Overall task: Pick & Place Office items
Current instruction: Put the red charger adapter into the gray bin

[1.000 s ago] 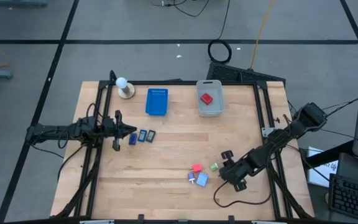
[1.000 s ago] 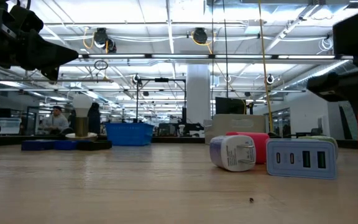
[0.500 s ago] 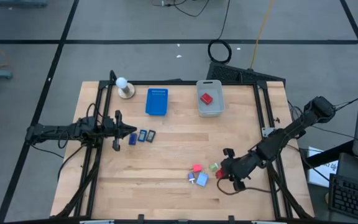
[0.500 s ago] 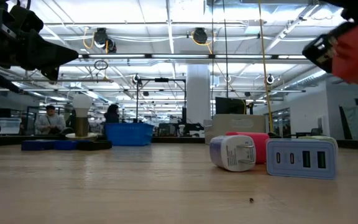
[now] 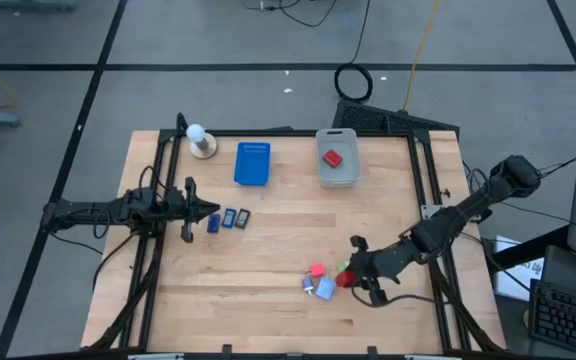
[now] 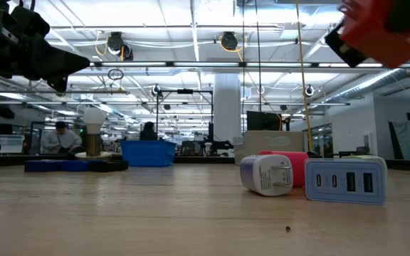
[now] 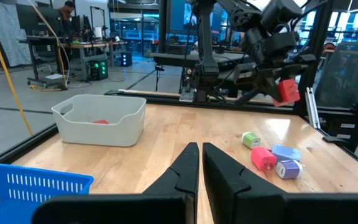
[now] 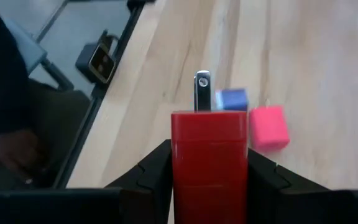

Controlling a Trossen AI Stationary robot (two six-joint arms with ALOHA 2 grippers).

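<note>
The pale wooden table (image 5: pixel 278 250) carried everything. At its far edge lay a blue rectangular basket (image 5: pixel 252 163), and beside that a grey plastic bin (image 5: pixel 337 160) with one red block (image 5: pixel 332 158) inside — the left wrist view showed only a red sliver over the bin's rim.

The right gripper (image 5: pixel 351 279) hung over the near right part of the table, clamped on a red plug-shaped block (image 8: pixel 209 165). From above that block was only a red speck at the fingertips; the right wrist view showed it squeezed between both fingers with a metal prong sticking out of its end, and the low view showed it well clear of the wood.

Just beside it on the table lay a pink block (image 5: pixel 316 270), a small green piece (image 5: pixel 344 268), a light-blue charger (image 5: pixel 325 288) and a tiny white-and-purple plug (image 5: pixel 309 287).

The left gripper (image 5: pixel 211 212) waited on the left side, fingers pressed together and empty, near three small dark-blue and grey rectangles (image 5: pixel 229 219) — well above them, not touching any.
</note>
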